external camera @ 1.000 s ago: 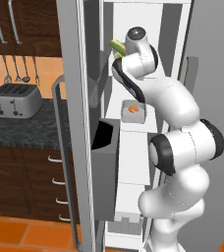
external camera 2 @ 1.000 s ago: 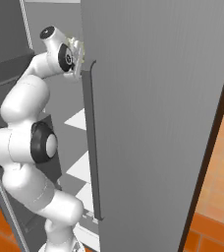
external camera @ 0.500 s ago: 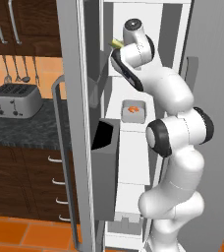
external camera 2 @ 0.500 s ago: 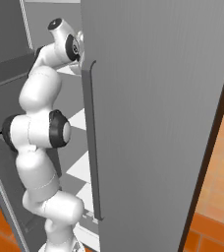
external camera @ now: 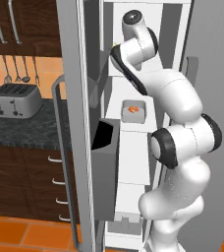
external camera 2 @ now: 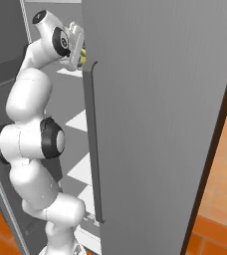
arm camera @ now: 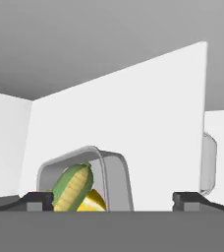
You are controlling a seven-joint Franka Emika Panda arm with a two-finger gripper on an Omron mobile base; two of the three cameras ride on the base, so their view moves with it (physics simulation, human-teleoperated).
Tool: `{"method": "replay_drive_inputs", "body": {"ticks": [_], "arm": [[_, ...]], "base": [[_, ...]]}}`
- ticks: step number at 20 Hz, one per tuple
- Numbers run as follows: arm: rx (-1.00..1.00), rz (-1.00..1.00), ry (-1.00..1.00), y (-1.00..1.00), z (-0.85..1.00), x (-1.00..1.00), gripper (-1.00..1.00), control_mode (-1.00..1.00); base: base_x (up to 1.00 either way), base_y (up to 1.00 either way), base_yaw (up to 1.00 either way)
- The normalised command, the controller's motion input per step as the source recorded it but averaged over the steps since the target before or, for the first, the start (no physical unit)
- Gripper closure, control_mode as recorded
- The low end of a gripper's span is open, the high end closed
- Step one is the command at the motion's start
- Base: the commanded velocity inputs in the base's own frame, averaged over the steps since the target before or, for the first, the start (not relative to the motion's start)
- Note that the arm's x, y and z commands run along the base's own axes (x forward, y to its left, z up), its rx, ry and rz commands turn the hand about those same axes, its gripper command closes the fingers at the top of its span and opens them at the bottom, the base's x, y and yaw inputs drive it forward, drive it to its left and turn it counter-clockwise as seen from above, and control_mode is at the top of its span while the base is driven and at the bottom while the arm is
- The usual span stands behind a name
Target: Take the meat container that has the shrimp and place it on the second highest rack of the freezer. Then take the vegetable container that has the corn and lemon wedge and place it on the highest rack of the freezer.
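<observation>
- Inside the freezer, on the highest rack, the vegetable container is seen in the hand view, with the corn and the lemon wedge lying in it.
- The pincer is spread wide and released: its two dark tips stand well apart, the container lies beyond them, and nothing is gripped.
- One shelf below the highest rack, the meat container rests with the shrimp inside; both placements are judged done.
- The vegetable container is judged light, stiff and thin-walled, probably smooth and somewhat slippery; a hold across one rim wall is judged best, kept level because the contents lie loose.
- The corn overhangs the container and could roll off if it were tipped.
- Counted: two containers, one cob of corn, one lemon wedge, one shrimp, one pincer.
- Left of the freezer, one toaster stands on the dark worktop.
</observation>
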Motion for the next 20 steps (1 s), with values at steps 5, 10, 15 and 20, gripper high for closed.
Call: {"method": "replay_drive_inputs", "body": {"ticks": [5,10,15,20], "arm": [[0.0,-0.03,-0.11,0.0,0.01,-1.0,-1.0,-1.0],[0.0,-0.01,-0.12,0.0,-0.06,-1.0,-1.0,-1.0],[0.0,-0.06,-0.11,0.01,-0.25,-1.0,-1.0,-1.0],[0.0,-0.09,0.03,0.08,-0.52,-1.0,-1.0,-1.0]], "base": [[0.0,0.0,0.0],[0.0,0.0,0.0],[0.0,0.0,0.0],[0.0,0.0,0.0]]}}
